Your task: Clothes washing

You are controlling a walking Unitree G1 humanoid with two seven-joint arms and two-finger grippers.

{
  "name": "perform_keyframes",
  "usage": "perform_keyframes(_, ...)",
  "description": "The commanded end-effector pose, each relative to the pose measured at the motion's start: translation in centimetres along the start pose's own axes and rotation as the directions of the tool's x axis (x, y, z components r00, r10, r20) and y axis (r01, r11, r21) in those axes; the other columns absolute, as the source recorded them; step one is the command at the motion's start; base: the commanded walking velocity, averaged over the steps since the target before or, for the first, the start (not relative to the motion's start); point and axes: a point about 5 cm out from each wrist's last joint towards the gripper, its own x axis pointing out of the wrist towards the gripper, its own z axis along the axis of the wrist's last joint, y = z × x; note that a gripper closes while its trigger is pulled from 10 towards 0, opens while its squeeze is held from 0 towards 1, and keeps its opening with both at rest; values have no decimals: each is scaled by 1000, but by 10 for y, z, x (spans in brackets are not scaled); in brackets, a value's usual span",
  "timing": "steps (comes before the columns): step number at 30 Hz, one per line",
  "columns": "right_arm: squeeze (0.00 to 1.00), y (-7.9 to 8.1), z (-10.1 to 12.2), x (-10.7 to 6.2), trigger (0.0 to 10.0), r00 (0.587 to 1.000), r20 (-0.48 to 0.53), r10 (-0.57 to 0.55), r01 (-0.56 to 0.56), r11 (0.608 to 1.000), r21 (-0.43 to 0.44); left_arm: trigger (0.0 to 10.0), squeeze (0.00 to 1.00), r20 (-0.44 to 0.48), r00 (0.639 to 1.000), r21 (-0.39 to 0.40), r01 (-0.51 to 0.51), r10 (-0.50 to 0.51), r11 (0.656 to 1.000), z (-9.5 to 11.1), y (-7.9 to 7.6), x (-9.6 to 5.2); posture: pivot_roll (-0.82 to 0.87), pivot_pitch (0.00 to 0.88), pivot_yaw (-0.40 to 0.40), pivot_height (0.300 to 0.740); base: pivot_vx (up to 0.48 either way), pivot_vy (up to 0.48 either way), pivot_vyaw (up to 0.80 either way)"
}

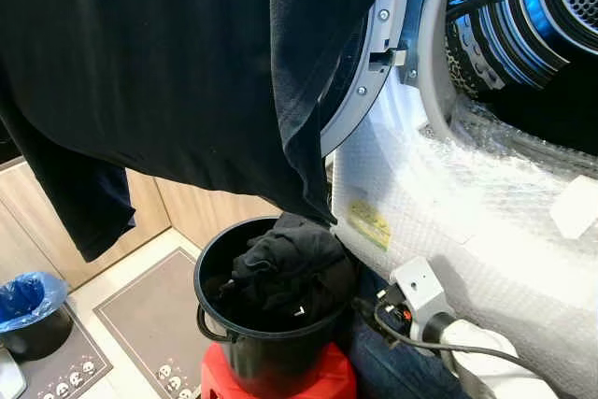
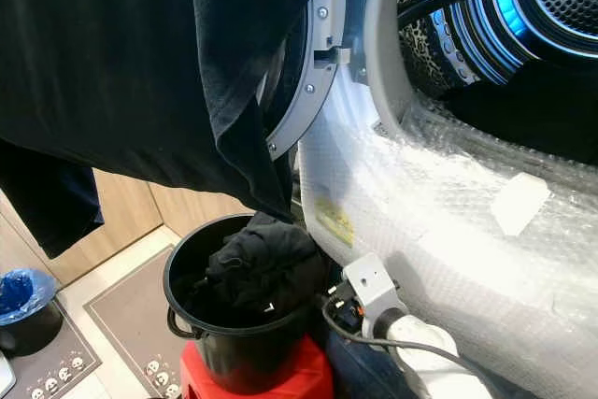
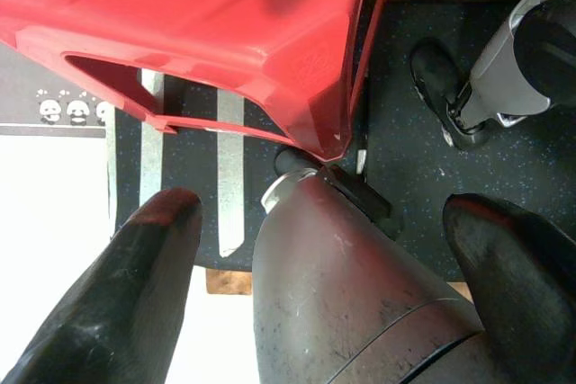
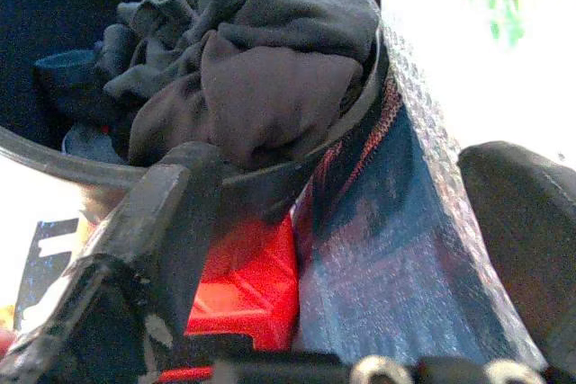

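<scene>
A large black garment (image 1: 187, 63) hangs across the upper left, draped in front of the washer's open door (image 1: 374, 63); what holds it is hidden. Below it a black bucket (image 1: 213, 277) on a red stool (image 1: 327, 376) holds crumpled dark clothes (image 1: 290, 268). The washer drum (image 1: 551, 7) is open at upper right, with dark cloth (image 1: 467, 63) inside. My right gripper (image 4: 342, 249) is open and empty, low beside the bucket rim (image 4: 297, 177) and the washer's bubble-wrapped front (image 1: 467, 212). My left gripper (image 3: 324, 267) hangs open and empty, pointing down past the red stool (image 3: 225, 33).
A blue denim cloth (image 1: 374, 362) lies between the stool and the washer. A small bin with a blue liner (image 1: 28, 301) and a grey mat (image 1: 149, 315) sit on the floor at left, before wooden cabinets (image 1: 206, 207). My own leg (image 3: 360, 294) and foot (image 3: 441, 78) stand on dark flooring.
</scene>
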Motion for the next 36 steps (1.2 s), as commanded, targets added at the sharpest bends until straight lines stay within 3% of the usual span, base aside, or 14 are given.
perform_keyframes(1,0,0,3,4,10000,999,4,-46,46,999,3,10000,0,-79,997,-2,11,-12,1000,-20,-3,-3,-141,0,26,740,0,0,0)
perform_keyframes(5,0,9,7,14,10000,995,28,-100,99,994,44,10000,0,-82,997,-1,15,-15,1000,-21,-4,-3,-139,0,24,740,0,0,0)
perform_keyframes(15,0,34,20,29,10000,992,86,-93,87,994,63,10000,0,-82,996,-3,20,-20,1000,-22,-5,-3,-122,0,13,740,0,0,0)
perform_keyframes(23,0,70,29,37,10000,985,143,99,-105,994,30,10000,0,-81,996,-23,22,-24,999,-24,-8,-3,-99,0,-1,740,0,0,0)
perform_keyframes(26,0,75,30,39,10000,982,149,113,-116,993,14,10000,0,-80,996,-24,23,-25,999,-23,-8,-3,-98,0,-1,740,0,0,0)
perform_keyframes(32,0,82,32,53,10000,989,137,49,-49,999,1,10000,0,-76,997,-26,27,-29,999,-22,-9,-3,-95,0,-3,740,0,0,0)
perform_keyframes(36,0,83,31,63,10000,991,119,-57,64,996,-57,10000,0,-73,997,-28,28,-30,999,-21,-9,-2,-92,0,-3,740,0,0,0)
